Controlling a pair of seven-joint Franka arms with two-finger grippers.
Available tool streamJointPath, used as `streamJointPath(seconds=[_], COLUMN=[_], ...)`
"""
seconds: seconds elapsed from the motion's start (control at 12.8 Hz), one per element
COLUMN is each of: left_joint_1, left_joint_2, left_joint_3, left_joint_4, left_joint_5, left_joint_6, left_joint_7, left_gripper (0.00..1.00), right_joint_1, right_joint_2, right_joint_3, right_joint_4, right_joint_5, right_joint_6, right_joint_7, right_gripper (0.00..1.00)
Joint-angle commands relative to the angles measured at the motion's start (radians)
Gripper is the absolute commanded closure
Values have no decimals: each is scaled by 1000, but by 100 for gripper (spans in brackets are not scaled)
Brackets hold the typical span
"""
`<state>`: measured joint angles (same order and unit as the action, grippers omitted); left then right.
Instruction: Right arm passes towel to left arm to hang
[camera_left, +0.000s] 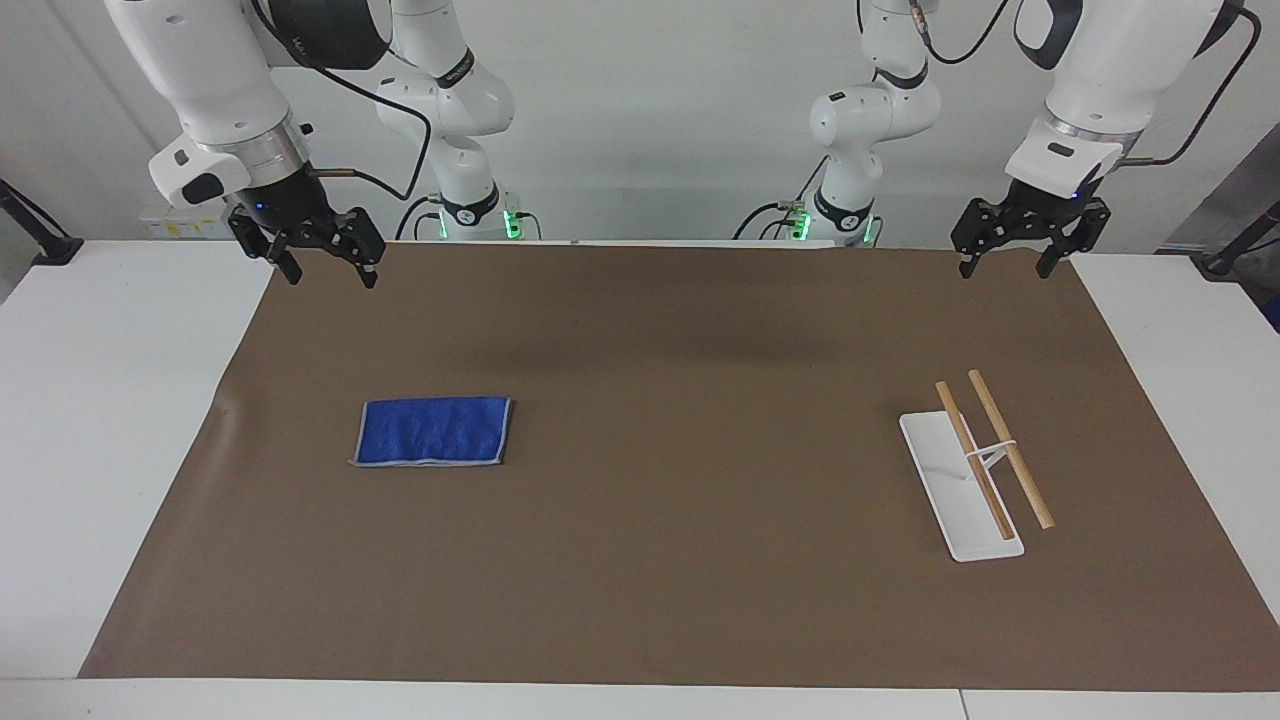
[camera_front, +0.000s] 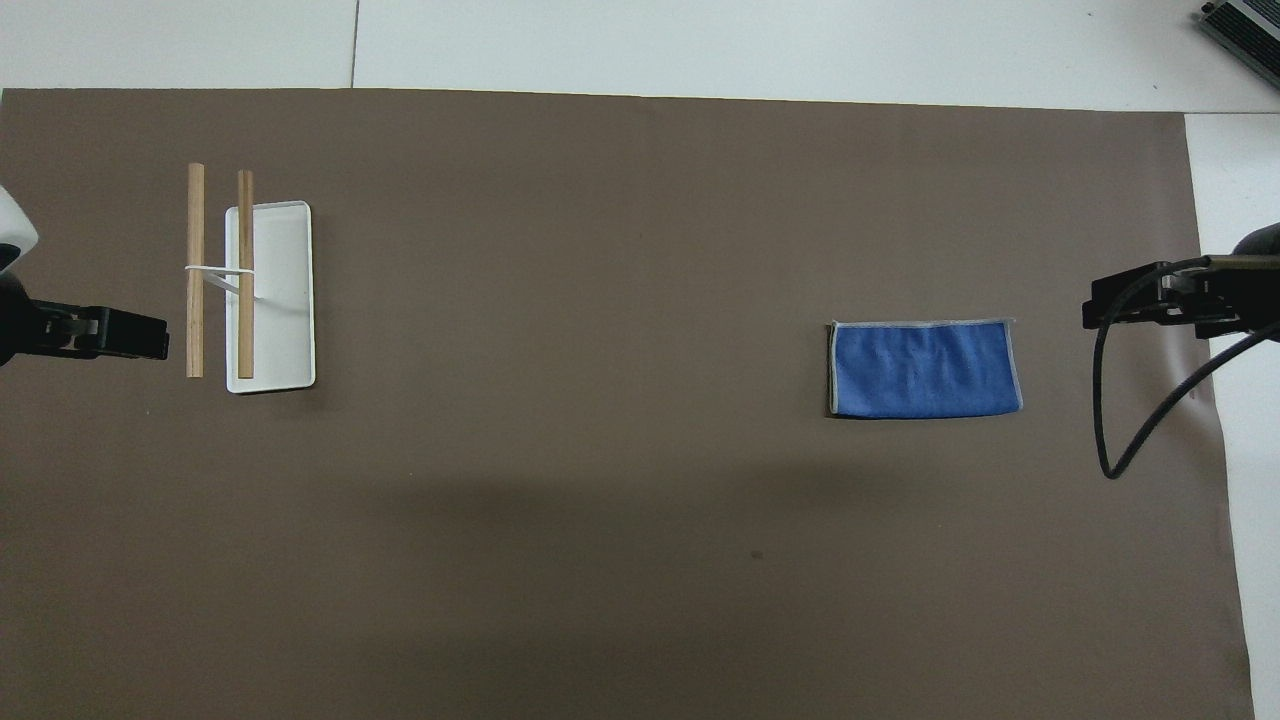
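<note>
The blue towel (camera_left: 433, 431) lies flat on the brown mat toward the right arm's end of the table; it also shows in the overhead view (camera_front: 925, 369). My right gripper (camera_left: 330, 272) hangs open and empty in the air over the mat's edge nearest the robots, apart from the towel; its tip shows in the overhead view (camera_front: 1095, 308). My left gripper (camera_left: 1006, 266) hangs open and empty over the mat's edge at the left arm's end, also seen in the overhead view (camera_front: 155, 341). Both arms wait.
A white tray (camera_left: 940, 470) with two wooden rods (camera_left: 1010, 450) held on a stand sits toward the left arm's end; the tray (camera_front: 285, 300) and rods (camera_front: 196, 270) also show in the overhead view. The brown mat (camera_left: 700, 400) covers the white table.
</note>
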<state>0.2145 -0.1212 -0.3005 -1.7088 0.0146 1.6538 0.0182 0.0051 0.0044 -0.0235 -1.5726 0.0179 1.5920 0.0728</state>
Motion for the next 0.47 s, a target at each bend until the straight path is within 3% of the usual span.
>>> streamJointPath(seconds=[0.0,0.39], left_joint_1=[16,16], left_joint_2=[-31,-31], left_joint_3=[-5,-5], left_joint_4=[-31,-31], left_joint_5=[-16,-16], left_joint_6=[-2,-2], left_joint_7=[12,12], left_gripper=[0,0], right_joint_1=[-7,-8], right_joint_2=[-6,-6], right_joint_3=[2,2], right_joint_4=[-7,-7], right_joint_5=[2,13], right_joint_6=[-1,-9], right_joint_7=[-21,-22], right_gripper=[0,0])
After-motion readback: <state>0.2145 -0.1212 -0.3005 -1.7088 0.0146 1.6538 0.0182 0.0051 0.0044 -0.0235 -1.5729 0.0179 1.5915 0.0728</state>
